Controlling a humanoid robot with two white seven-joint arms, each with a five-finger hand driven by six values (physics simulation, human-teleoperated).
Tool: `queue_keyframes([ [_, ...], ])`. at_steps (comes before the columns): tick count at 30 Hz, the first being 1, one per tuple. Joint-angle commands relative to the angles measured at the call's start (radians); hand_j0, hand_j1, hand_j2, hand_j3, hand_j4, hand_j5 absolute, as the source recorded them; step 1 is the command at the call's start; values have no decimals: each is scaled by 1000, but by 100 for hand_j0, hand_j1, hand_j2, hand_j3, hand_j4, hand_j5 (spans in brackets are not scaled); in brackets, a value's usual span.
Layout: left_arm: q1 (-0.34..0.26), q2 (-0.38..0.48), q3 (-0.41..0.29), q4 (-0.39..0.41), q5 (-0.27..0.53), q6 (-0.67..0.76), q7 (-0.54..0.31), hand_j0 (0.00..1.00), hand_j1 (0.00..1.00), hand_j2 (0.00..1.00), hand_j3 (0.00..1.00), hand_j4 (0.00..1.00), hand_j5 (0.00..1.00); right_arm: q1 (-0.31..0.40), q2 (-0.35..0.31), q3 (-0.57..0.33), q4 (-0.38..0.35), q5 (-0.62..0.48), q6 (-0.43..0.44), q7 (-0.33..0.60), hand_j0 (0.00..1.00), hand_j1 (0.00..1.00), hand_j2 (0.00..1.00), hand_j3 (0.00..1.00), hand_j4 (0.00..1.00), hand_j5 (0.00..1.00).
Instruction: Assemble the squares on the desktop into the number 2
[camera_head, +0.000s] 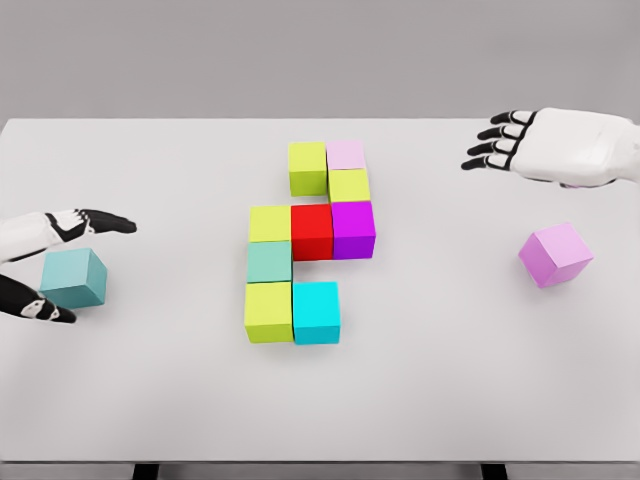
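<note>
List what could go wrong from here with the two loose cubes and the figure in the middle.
1. The left hand brackets the teal cube with fingers spread; a loose grip might let it slip or twist.
2. Carried in from the left, it could knock the figure's left column, such as the yellow-green cube.
3. The pink cube sits rotated, below the open right hand; placed uncorrected, it would sit crooked.

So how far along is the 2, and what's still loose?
Nine cubes already form most of the figure. The left hand is around the teal cube, fingers either side; whether it grips is unclear. The pink cube sits loose, tilted, below the open right hand. Both still need placing.
</note>
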Motion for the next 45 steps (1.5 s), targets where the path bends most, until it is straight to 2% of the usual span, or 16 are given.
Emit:
queue_keyframes([
  [1,0,9,-1,-2,8,2,1,100,100,100,100,100,100,0,-1,0,-1,-3,2,0,100,100,100,100,100,100],
  [3,3,3,-2,-2,8,2,1,100,100,100,100,100,100,0,-2,0,-1,-18,2,0,100,100,100,100,100,100],
  [4,2,-31,1,-2,5,2,1,100,100,100,100,100,100,-2,-11,0,-1,-35,2,0,100,100,100,100,100,100],
  [6,0,-114,13,-2,3,2,-5,100,100,100,100,100,100,11,-89,3,2,-64,2,0,100,100,100,100,100,100],
  [9,6,-124,13,-2,2,2,-8,100,100,100,100,100,100,23,-211,34,8,-136,2,0,100,100,100,100,100,100],
  [11,12,-126,14,-2,2,2,-4,100,100,100,100,100,100,26,-228,83,15,-136,2,0,100,100,100,100,100,100],
  [12,44,-121,39,-2,2,2,-2,100,100,100,100,100,100,31,-231,106,18,-136,2,0,100,100,100,100,100,100],
  [13,104,-114,102,-2,-3,2,-2,100,100,100,100,100,100,51,-231,110,18,-135,2,0,100,100,100,100,100,100],
  [14,118,-115,126,-2,-21,2,-2,99,99,99,99,99,99,63,-231,115,19,-135,2,0,100,100,100,100,100,100],
  [18,118,-115,168,6,-23,2,-2,99,99,99,99,99,99,72,-228,137,85,-182,2,0,100,100,100,100,100,100],
  [22,118,-112,169,15,-58,118,-2,99,99,99,99,99,99,74,-188,169,104,-333,2,0,100,100,100,100,100,100],
  [26,127,-103,163,41,-58,191,-7,99,99,99,99,99,99,72,-140,187,107,-339,2,0,100,100,100,100,100,100],
  [29,127,-100,159,57,-75,205,-10,99,99,99,99,99,99,74,-119,189,171,-339,2,0,100,100,100,100,100,100],
  [33,127,-105,154,120,-98,208,-10,99,99,99,99,99,99,86,-125,187,202,-348,2,0,100,100,100,100,100,100],
  [39,121,-135,131,129,-106,210,-10,99,99,99,99,99,99,83,-94,189,311,-353,2,0,100,100,100,100,100,100],
  [45,110,-167,131,136,-123,222,-10,99,99,99,99,99,99,80,-57,196,381,-353,2,0,100,100,100,100,100,100],
])
